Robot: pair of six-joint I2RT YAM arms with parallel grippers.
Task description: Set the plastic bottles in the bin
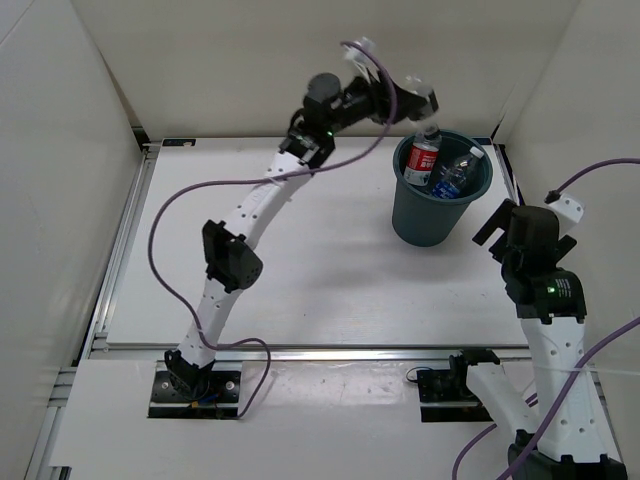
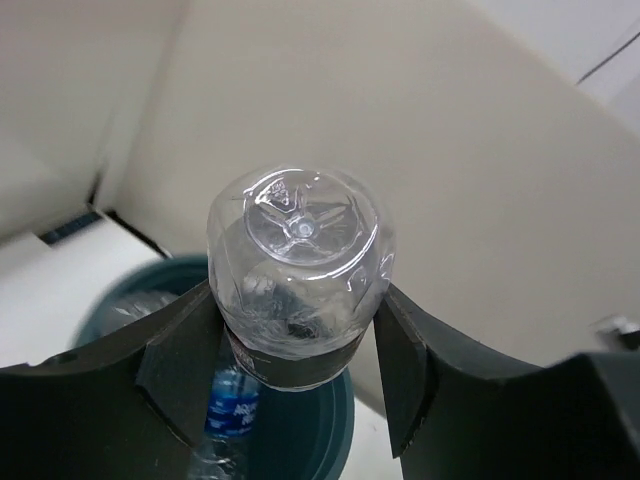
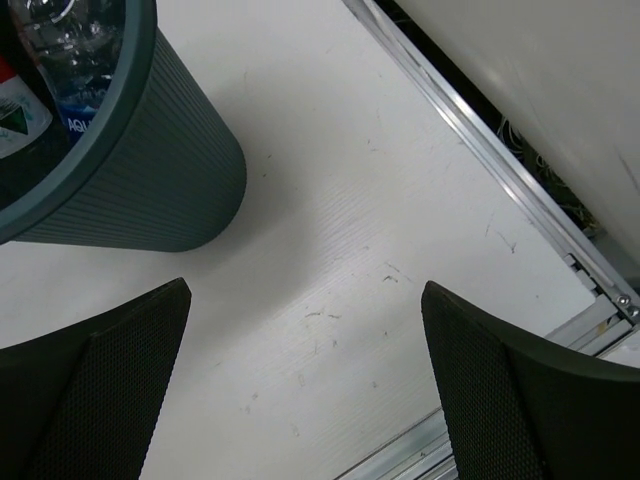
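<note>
- Left gripper [image 2: 296, 345] is clamped on a clear bottle [image 2: 300, 255], one finger pressing on each side of its body.
- Seen from the left wrist, that bottle's moulded base faces the camera and a dark band wraps it just below the fingers [image 2: 170, 370].
- From above, the left arm reaches across the table [image 1: 300, 270] and holds this bottle directly over the bin's [image 1: 428, 222] mouth.
- Inside the bin, a red-label bottle [image 1: 422, 160] leans at the left side and a blue-label bottle [image 1: 453, 178] lies beside it to the right.
- The wrist view looks past the held bottle down onto the blue label inside the bin.
- Right gripper [image 3: 305, 300] is spread wide and holds nothing, hovering over bare tabletop just beside the bin's ribbed outer wall.
- Its camera catches the bin's rim at the upper left, with the red and blue labels showing inside.
</note>
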